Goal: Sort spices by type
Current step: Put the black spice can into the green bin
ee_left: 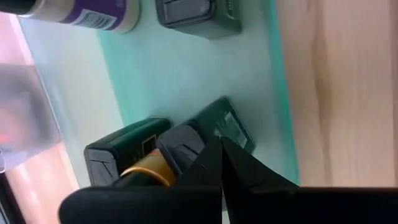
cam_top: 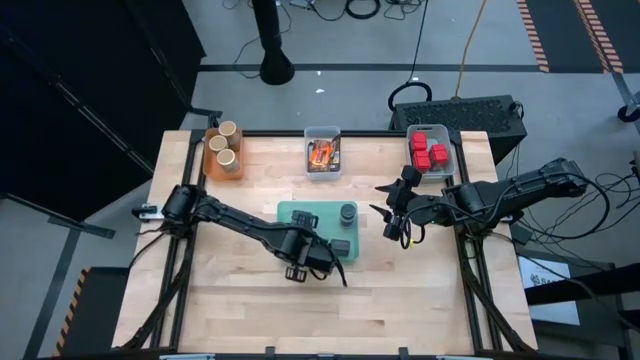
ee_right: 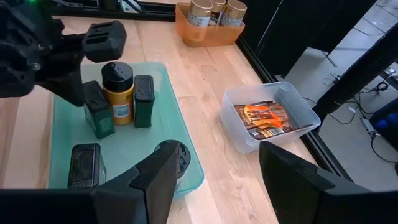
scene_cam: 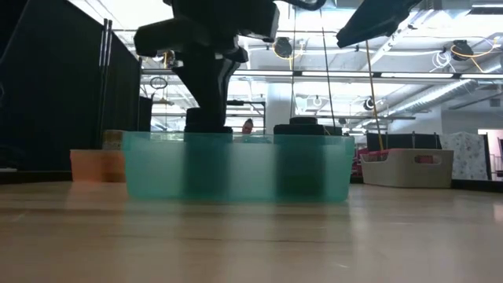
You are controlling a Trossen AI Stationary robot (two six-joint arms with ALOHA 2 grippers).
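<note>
Teal translucent plastic makes the shallow tray (ee_right: 180, 134) at the middle of the wooden table (cam_top: 240, 300), and most of what I am sorting stands on it. I count three dark green rectangular tins: two upright tins (ee_right: 143, 101) flanking a gold jar, one upright tin (ee_right: 85, 165) near the tray's edge. The gold jar (ee_right: 119, 93) is round with a black ribbed lid. A second round dark jar (ee_right: 177, 155) sits just beyond my right fingers.

My left gripper (ee_left: 217, 163) hangs over the tray by the upright tins, its fingers pressed together on nothing. My right gripper (ee_right: 214, 180) waits just right of the tray, fingers spread and empty.

Along the far edge stand three bins. An orange bin (ee_right: 208, 32) at the left corner holds three tan round jars (ee_right: 200, 11) with metallic lids. A clear bin (ee_right: 292, 102) in the middle holds glossy orange-red printed packets (ee_right: 267, 121); I cannot count them. Red cubes (cam_top: 430, 150), about four, fill the right bin (cam_top: 450, 150).
</note>
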